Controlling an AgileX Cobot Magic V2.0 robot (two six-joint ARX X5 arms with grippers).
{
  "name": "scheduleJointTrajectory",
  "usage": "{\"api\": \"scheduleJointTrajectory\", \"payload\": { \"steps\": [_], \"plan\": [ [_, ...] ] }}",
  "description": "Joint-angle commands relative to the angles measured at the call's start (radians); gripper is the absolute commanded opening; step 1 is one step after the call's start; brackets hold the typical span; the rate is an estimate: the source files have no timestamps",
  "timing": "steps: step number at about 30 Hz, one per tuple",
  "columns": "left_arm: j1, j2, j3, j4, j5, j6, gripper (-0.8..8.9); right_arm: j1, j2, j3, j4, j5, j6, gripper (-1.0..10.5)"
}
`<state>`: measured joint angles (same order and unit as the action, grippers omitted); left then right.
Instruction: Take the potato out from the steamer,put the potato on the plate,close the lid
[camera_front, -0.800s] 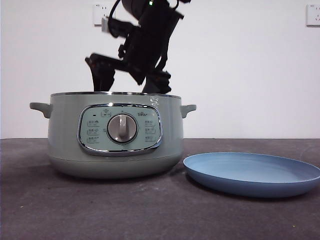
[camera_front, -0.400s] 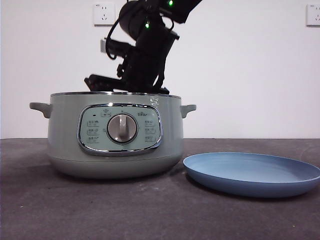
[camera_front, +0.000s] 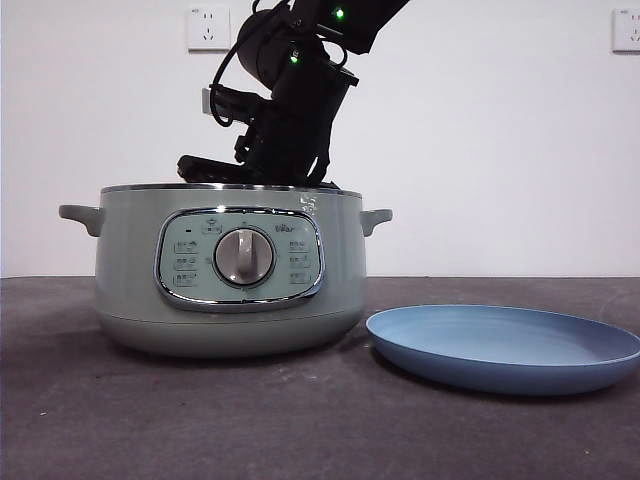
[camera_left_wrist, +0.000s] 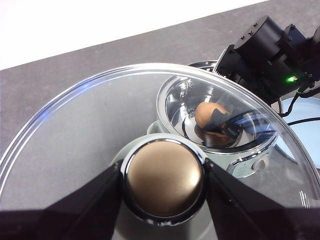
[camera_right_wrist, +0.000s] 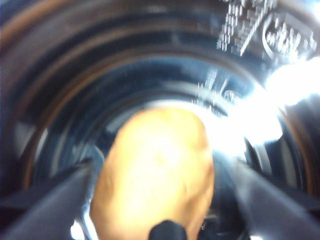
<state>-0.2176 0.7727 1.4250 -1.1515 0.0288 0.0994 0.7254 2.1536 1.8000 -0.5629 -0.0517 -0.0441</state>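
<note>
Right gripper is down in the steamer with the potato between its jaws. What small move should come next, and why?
Probably close the right gripper on the potato before any lift. Its jaws stand on either side of the potato, seemingly with gaps left, deep inside the steamer. The left gripper holds the lid off the pot, and the plate waits beside it.

Potato (camera_right_wrist: 157, 175) between spread claw (camera_right_wrist: 160, 200) jaws, inside steamer (camera_right_wrist: 100, 75)

Right gripper (camera_right_wrist: 157, 200) jaws spread, left gripper (camera_left_wrist: 162, 180) clamped

Lab bench, bare white wall (camera_front: 480, 150), wall sockets (camera_front: 208, 27)
</note>
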Motion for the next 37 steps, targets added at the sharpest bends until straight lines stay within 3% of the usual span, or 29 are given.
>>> {"api": "scheduleJointTrajectory", "payload": {
  "steps": [1, 5, 16, 23, 31, 37],
  "plan": [
    [0.004, -0.011, 0.004, 0.043, 0.001, -0.009, -0.09, 0.002, 0.012, 0.0, -0.002, -0.001, 0.01, 1.5],
    [0.004, -0.012, 0.004, 0.043, 0.002, -0.009, -0.09, 0.002, 0.012, 0.0, 0.008, -0.001, 0.01, -0.2],
    [0.004, -0.011, 0.004, 0.047, 0.005, 0.002, -0.09, 0.002, -0.161, 0.002, -0.001, 0.006, 0.001, -0.2],
    [0.003, 0.003, 0.004, 0.09, 0.054, 0.002, -0.09, -0.021, -0.364, 0.002, -0.149, 0.039, -0.016, -0.2],
    [0.003, 0.068, 0.004, 0.112, 0.113, 0.006, -0.09, -0.124, -0.521, 0.002, -0.409, 0.051, -0.045, -0.2],
    [0.003, 0.114, 0.004, 0.172, 0.163, 0.006, -0.09, -0.224, -0.572, -0.033, -0.489, 0.048, -0.055, -0.2]
  ]
}}
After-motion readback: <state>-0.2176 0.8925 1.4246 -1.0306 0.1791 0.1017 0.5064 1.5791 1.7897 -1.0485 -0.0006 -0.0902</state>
